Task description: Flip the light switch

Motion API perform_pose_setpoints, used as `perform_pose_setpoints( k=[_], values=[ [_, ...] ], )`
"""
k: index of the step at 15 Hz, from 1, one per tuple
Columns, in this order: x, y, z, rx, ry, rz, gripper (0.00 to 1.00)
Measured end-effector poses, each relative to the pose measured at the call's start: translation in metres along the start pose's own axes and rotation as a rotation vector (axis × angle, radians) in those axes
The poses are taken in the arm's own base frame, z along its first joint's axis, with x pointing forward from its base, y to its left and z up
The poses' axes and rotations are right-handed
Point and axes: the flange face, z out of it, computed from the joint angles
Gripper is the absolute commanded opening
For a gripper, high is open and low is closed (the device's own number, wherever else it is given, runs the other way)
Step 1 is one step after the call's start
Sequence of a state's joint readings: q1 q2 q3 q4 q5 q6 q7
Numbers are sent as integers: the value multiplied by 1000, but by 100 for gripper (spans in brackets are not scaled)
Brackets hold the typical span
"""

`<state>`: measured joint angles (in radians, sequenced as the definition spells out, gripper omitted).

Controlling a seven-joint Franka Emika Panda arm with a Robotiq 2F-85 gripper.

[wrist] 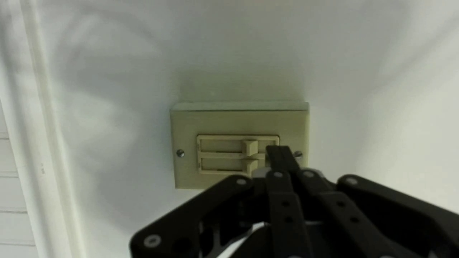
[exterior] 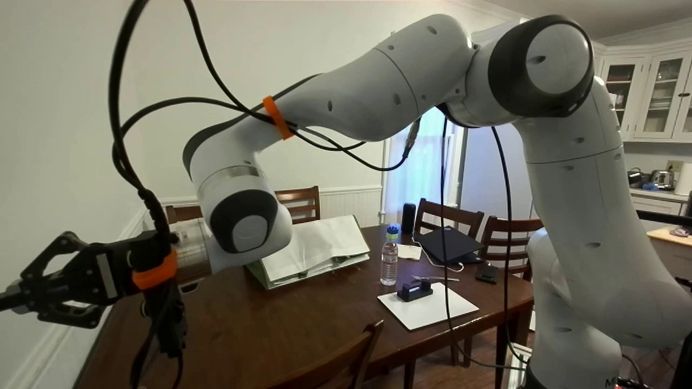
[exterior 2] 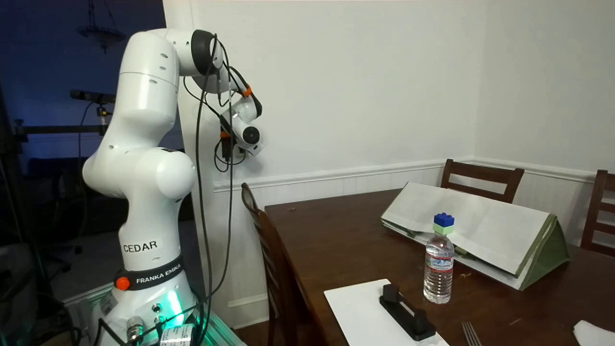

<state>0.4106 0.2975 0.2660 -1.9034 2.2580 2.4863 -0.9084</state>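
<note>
In the wrist view, the hand (wrist: 279, 149), pressed together, stands just right of the toggles (wrist: 250, 147) on the mid-frame switch (wrist: 231, 146), contact unclear; this seems the lining-up step, the next move likely a push toward frame left.

Home dining rm: wood table (exterior: 243, 324), chairs (exterior: 452, 213), kitch. cabinets (exterior: 641, 102) nearby.

On the brown tabletop (exterior 2: 331, 240) stands a water bottle (exterior 2: 438, 274), upright, with a blue block (exterior 2: 443, 219) at its top. Near to it lies a white board (exterior 2: 353, 307), and a black object (exterior 2: 408, 315) rests upon this board. A fork (exterior 2: 471, 334) lies near. A large paper pad (exterior 2: 461, 223) leans at a slant. Wooden chairs (exterior 2: 483, 173) stand around. In an exterior view, white cabinets (exterior: 644, 97) have glass doors.
</note>
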Motion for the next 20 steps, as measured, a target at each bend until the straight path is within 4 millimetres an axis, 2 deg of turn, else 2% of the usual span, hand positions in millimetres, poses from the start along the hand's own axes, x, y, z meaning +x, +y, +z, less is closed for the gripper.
perform_pose_setpoints(
  k=[13, 20],
  values=[
    [13, 5, 27, 54, 28, 63, 0],
    [21, 12, 30, 53, 42, 73, 0]
  ],
)
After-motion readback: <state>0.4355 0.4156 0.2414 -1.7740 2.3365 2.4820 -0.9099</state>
